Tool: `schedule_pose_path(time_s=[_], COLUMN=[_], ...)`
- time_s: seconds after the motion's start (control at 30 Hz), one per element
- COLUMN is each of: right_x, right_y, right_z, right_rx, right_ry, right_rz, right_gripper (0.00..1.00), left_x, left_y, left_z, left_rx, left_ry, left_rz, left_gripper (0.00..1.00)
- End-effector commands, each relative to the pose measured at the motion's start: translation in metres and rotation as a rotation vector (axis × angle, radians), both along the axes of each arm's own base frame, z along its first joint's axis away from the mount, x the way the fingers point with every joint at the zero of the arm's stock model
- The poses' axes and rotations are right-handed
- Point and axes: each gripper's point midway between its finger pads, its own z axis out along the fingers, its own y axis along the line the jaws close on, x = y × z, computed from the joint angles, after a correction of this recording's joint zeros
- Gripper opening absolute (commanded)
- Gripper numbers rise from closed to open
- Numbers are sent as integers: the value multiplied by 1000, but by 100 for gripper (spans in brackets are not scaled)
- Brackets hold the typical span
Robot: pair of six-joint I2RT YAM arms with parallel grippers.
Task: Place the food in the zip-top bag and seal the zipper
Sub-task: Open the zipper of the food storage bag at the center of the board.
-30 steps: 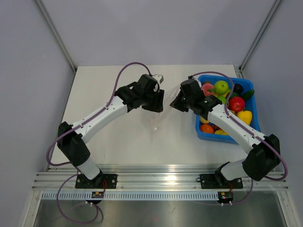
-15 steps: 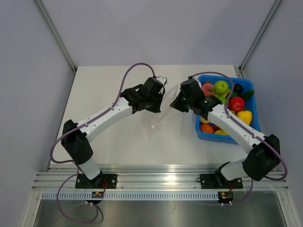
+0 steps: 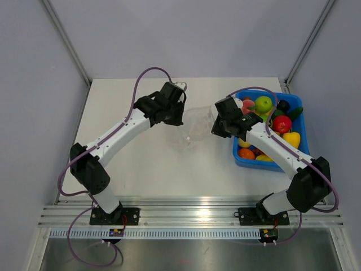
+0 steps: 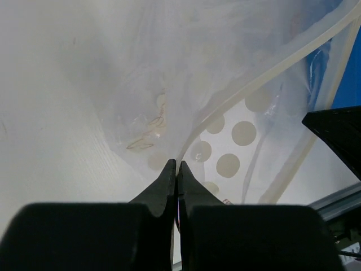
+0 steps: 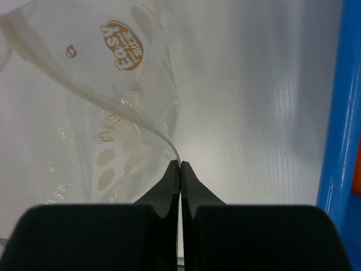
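Over the table (image 3: 130, 164), both arms angle inward — jaws of each clamped on the zip-top bag's (image 3: 194, 127) zipper (image 5: 113, 108)

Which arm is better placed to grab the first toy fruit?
Probably the right arm: it reaches alongside the blue bin of toy food, while the left arm is across the zip-top bag. Both jaws pinch its zipper, so the right must let go first.

We take this for a robotics lab test cell: a bare white table (image 3: 141, 164) boxed in by plain grey panels (image 3: 34, 84) and aluminium struts (image 3: 65, 39). The left arm (image 3: 121, 132) and right arm (image 3: 276, 149) are bolted to a slotted metal rail (image 3: 192, 217) and trail loose purple cables (image 3: 151, 69). The only produce is glossy toy food (image 3: 263, 104) in a blue bin (image 3: 248, 162).
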Motion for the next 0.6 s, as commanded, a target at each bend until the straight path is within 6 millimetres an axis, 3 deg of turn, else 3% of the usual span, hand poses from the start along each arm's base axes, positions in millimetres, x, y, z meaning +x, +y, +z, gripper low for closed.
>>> schedule_pose_path(time_s=[0.0, 0.2, 0.27, 0.3, 0.4, 0.47, 0.57], right_x=[7, 10, 11, 10, 12, 12, 13], right_y=[-15, -33, -28, -24, 4, 12, 5], right_z=[3, 8, 14, 16, 28, 31, 18], right_rx=[-82, -129, -101, -87, 46, 89, 35], right_ry=[-23, -33, -50, -55, -114, -117, -65], right_rz=[-18, -37, -16, 2, 96, 118, 91], right_gripper=[0, 0, 0, 0, 0, 0, 0], left_x=[-6, -2, 6, 0, -1, 0, -2], left_y=[-8, -2, 9, 4, -1, -9, -19], left_z=[43, 47, 53, 65, 72, 63, 50], left_rx=[-137, -179, -118, -94, -46, -56, -61], left_ry=[-34, -36, -92, -122, -150, -119, -86], left_rz=[-25, 17, 72, 61, 50, 33, 17], left_gripper=[0, 0, 0, 0, 0, 0, 0])
